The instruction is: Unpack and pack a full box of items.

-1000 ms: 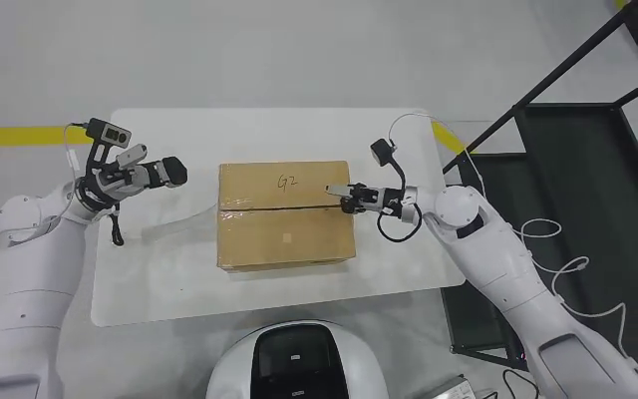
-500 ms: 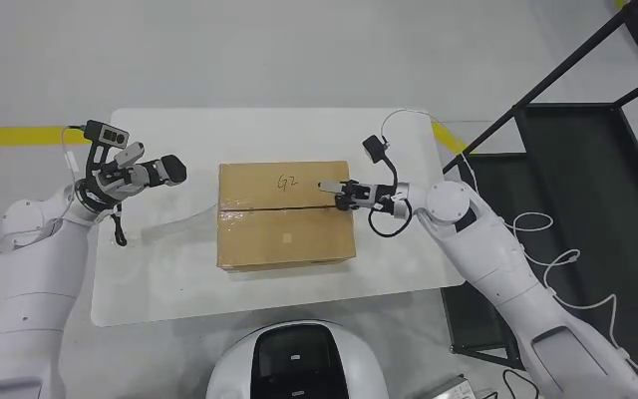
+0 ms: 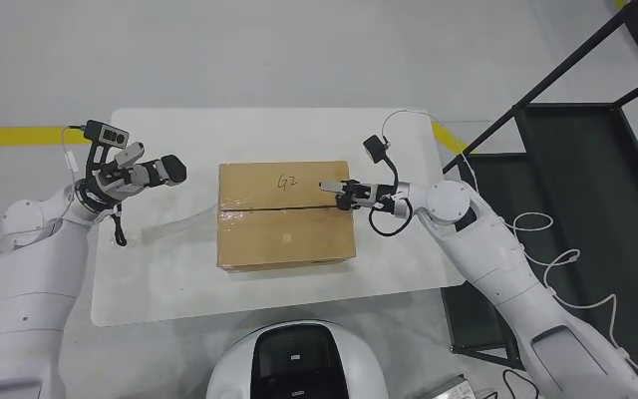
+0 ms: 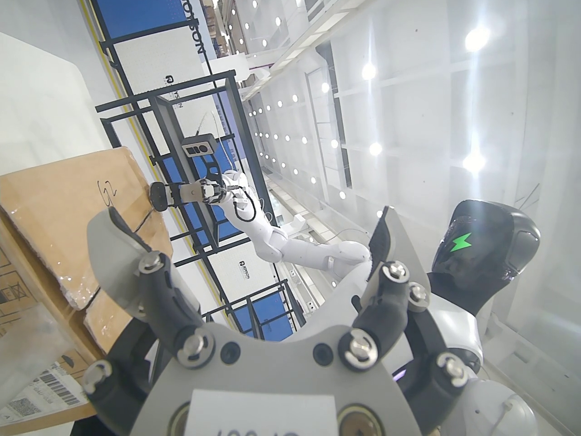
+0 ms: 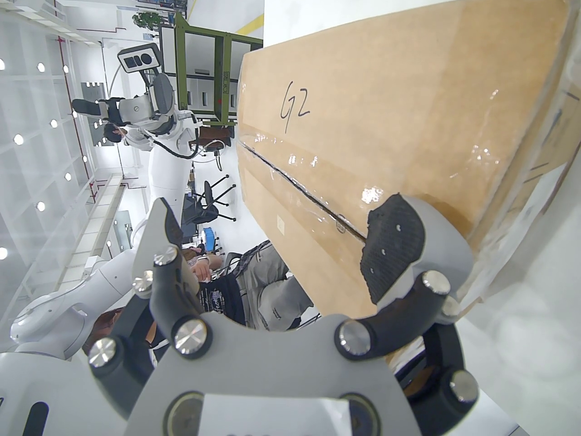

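A closed cardboard box (image 3: pixel 284 214) is seen at the middle of a white table (image 3: pixel 159 279). Its top flaps are joined by a taped seam (image 3: pixel 284 207), and a handwritten mark is carried on the far flap.

The right gripper (image 3: pixel 334 188) is held over the box's right edge, just above the end of the seam. In the right wrist view this gripper (image 5: pixel 277 224) is shown with its fingers spread wide. One dark pad (image 5: pixel 392 247) is placed over the seam's end at the box edge. Whether the cardboard is touched by the pad cannot be told. The box is thus found directly under and ahead of this gripper.

The left gripper (image 3: pixel 171 171) is held off to the left of the box, well apart from it, above the table's left part. In the left wrist view it (image 4: pixel 247 224) is also seen spread open, with nothing held, and the box (image 4: pixel 68 210) is visible beyond one finger.

Compared with a second ago, the right gripper has been moved a little further in over the box top, toward the seam. No shift since half a second ago can be made out. The box and the left gripper are found unchanged.
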Available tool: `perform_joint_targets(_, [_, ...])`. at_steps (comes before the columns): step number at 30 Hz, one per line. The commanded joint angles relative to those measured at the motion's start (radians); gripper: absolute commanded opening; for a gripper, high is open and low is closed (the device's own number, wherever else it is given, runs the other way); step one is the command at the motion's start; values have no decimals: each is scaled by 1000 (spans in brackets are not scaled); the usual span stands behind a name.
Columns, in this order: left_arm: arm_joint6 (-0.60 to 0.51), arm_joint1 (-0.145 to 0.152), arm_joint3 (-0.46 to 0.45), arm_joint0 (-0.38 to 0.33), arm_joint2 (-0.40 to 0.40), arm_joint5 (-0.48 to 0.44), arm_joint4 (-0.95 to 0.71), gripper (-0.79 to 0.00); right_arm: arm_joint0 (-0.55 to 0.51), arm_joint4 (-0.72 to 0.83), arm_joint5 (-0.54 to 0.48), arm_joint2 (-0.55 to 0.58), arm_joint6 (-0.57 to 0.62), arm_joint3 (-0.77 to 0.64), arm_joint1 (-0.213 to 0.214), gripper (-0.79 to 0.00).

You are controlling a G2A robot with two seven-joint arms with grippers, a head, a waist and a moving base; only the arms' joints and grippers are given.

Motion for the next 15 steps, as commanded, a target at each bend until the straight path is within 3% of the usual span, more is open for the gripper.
perform_joint_targets(1, [75, -1, -54, 21, -6, 2, 6, 0, 0, 0, 0, 0, 0, 0, 0, 0])
perform_joint_targets(7, [332, -4, -177, 124, -37, 62, -14, 0, 0, 0, 0, 0, 0, 0, 0, 0])
perform_joint_targets(15, [474, -4, -277, 313, -93, 69, -68, 0, 0, 0, 0, 0, 0, 0, 0, 0])
